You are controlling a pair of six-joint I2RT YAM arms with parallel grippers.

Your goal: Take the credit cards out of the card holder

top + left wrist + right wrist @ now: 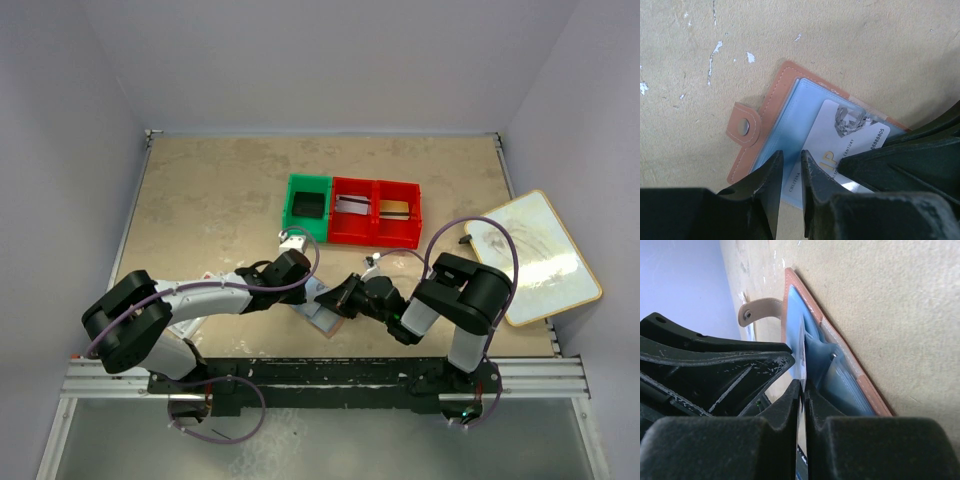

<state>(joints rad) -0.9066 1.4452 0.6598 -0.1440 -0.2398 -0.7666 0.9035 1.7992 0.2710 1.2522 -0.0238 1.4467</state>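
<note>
Brown card holder (767,107) lay open on the bench (840,40), right jaws pinching its white card (850,130), left jaws slightly spread.

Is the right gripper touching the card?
Touching. The right wrist view shows the right gripper pinching the thin edge of the card, with no gap on either side.

Card holder (771,100) lies on the worktop (200,210) near its front edge, with a card (855,131) partly inside. Left claw (790,162) bears on it from the left; right claw (802,387) pinches the card from the right. Three bins (350,238) stand behind it, and a board (535,258) lies far to its right.
</note>
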